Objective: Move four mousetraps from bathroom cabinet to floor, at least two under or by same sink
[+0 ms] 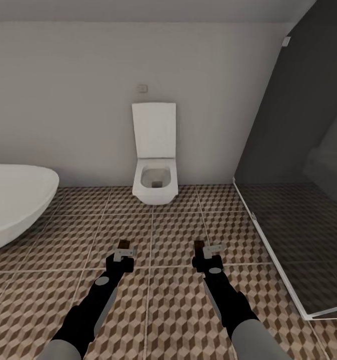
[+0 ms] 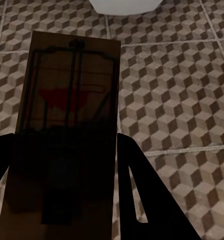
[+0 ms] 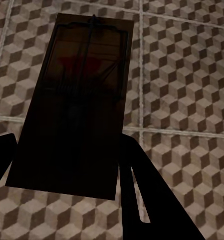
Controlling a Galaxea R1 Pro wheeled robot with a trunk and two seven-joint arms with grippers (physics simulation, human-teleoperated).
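Fingers of your left gripper (image 1: 123, 250) and right gripper (image 1: 208, 250) each clamp a mousetrap (image 2: 67, 130) (image 3: 77, 100) between them, boards jutting toward 12 o'clock above the tiled floor (image 1: 178, 235), toilet (image 1: 154, 170) ahead.

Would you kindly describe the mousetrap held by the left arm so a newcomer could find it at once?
Start at the white toilet on the back wall, then come down the patterned floor to the two dark arms. The left gripper has its jaws shut on a mousetrap: a flat brown board with dark wire and a red mark. It is the one nearer the bathtub.
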